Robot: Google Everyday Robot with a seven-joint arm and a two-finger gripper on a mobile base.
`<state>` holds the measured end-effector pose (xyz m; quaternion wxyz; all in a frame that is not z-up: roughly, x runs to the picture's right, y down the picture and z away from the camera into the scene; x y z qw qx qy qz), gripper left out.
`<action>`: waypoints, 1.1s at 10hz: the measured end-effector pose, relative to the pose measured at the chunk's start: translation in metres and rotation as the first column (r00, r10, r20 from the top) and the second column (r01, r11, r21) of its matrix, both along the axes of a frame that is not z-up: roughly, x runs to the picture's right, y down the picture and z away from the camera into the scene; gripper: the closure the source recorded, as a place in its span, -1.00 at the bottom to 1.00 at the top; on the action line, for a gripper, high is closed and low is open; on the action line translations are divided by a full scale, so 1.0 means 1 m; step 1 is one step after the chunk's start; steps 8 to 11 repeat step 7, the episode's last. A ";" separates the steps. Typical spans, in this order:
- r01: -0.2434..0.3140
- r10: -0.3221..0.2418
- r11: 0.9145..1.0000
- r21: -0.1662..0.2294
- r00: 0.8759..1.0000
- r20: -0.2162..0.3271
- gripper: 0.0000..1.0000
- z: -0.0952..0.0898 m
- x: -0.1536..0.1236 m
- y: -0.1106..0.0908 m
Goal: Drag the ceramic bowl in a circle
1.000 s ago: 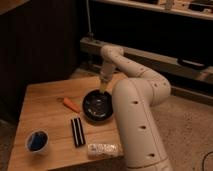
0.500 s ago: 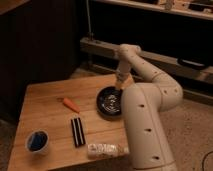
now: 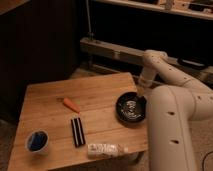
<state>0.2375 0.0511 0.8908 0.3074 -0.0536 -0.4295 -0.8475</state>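
From my station I see the gripper [image 3: 142,95] reaching down at the far right rim of the ceramic bowl [image 3: 131,108], at the end of the white arm [image 3: 172,80] that bends in from the right. Its tip sits right at the bowl's edge and looks to be touching it, but I cannot tell how it is set or whether it actually has hold of the rim. The arm's thick lower section fills the lower right of my view and hides the bowl's right side and the table corner behind it.

The bowl is glossy black with a shiny centre, and it is moving near the right edge of the wooden table [image 3: 100,95], about midway between front and back. Well to its left lies an orange carrot [image 3: 71,105], angled, near the middle of the top. Just in front of the carrot is a dark rectangular block [image 3: 77,131] lying flat. At the front edge, near the bowl's side, lies a pale wrapped packet [image 3: 105,149]. At the front left corner stands a small blue cup [image 3: 37,141] with a pale rim.

Beyond the table the room is dim, with a dark wall on the left and a long low metal rail [image 3: 112,50] across the back.
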 end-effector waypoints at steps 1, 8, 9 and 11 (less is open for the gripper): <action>0.014 -0.014 1.000 -0.010 0.999 0.030 1.00 -0.010 0.001 0.012; 0.099 -0.088 0.994 -0.055 0.979 0.185 1.00 -0.034 -0.081 0.046; 0.099 -0.088 0.994 -0.055 0.979 0.185 1.00 -0.034 -0.081 0.046; 0.099 -0.088 0.994 -0.055 0.979 0.185 1.00 -0.034 -0.081 0.046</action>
